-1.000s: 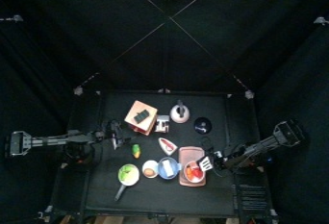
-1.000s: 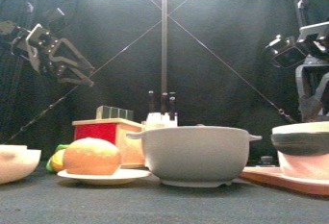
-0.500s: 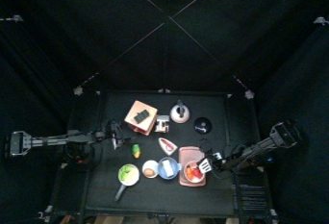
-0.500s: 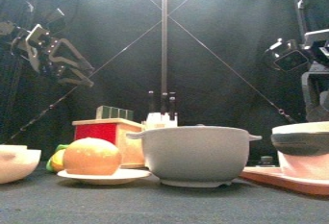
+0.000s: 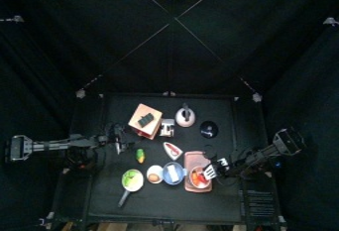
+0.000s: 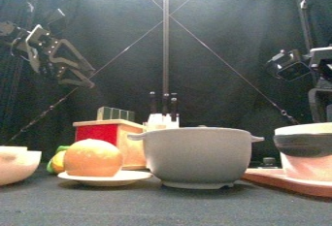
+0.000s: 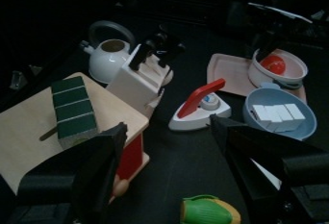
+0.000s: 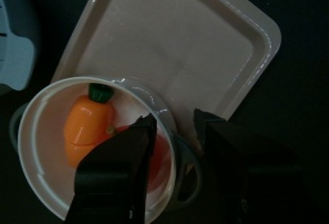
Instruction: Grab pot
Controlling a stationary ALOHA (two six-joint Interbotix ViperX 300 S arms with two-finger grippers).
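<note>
The pot (image 6: 197,157) is grey with two side handles and stands at the table's front middle. From above it is the bluish round vessel (image 5: 173,173), and the left wrist view shows it (image 7: 280,112) with white pieces inside. My right gripper (image 8: 178,146) is open and hangs over a white bowl (image 8: 90,165) holding a carrot, on the pink tray (image 8: 193,45) just right of the pot. In the top view the right gripper (image 5: 219,168) is at the tray's edge. My left gripper (image 7: 180,185) is wide open and empty, resting at the table's left (image 5: 117,138).
An orange on a plate (image 6: 93,159) and a frying pan (image 5: 131,180) stand left of the pot. Behind are a white kettle (image 7: 112,60), a knife block (image 7: 152,69), a wooden box (image 7: 64,117) and a red-handled tool (image 7: 199,108).
My right arm has come lower and drawn in over the tray and the bowl. The left arm has not moved.
</note>
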